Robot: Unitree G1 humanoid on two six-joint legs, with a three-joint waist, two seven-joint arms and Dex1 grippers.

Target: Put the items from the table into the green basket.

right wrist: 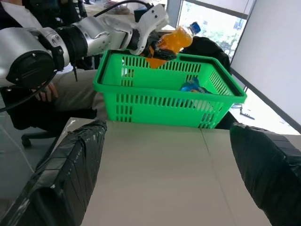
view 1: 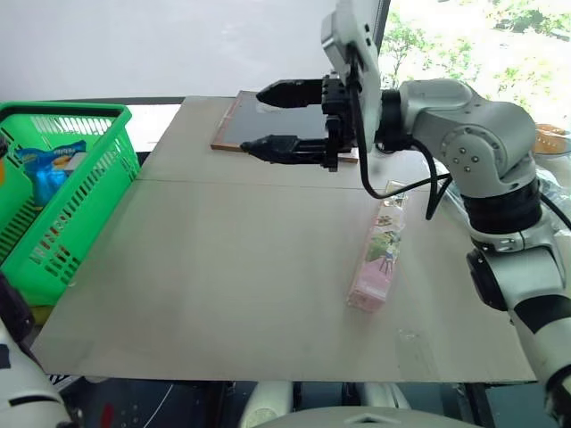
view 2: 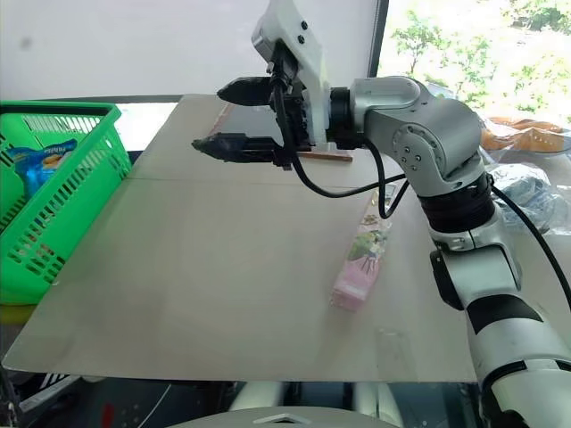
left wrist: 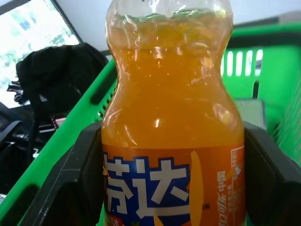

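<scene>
Orange soda bottle (left wrist: 171, 136), nearest the lens in the left wrist view, clamped between the two black fingers (left wrist: 77, 183) of the left tool (right wrist: 157, 49); label facing the camera, liquid nearly up to the neck; seen from the right wrist, the bottle hangs tilted above the far rim of the green basket (right wrist: 164, 92), blue cap outward, a blue packet (right wrist: 190, 86) already lying inside.

Right tool (view 1: 290, 120), empty, fingers spread wide apart, held level above the far part of the tabletop (view 1: 223, 285) and pointing toward the basket side; below it a dark flat board (view 1: 268, 125) rests on the tabletop.

Long clear box (view 1: 379, 259), pink-based with plant pictures, lying flat on the tabletop near its right edge, well apart from the basket.

Step in hand, as judged: releasing the bottle into the basket; best done by carrying it past the rim and lowering it toward the floor of the basket before parting the fingers, so the tilted bottle neither strikes the rim nor lands hard on the packet; the box remains to be fetched.
</scene>
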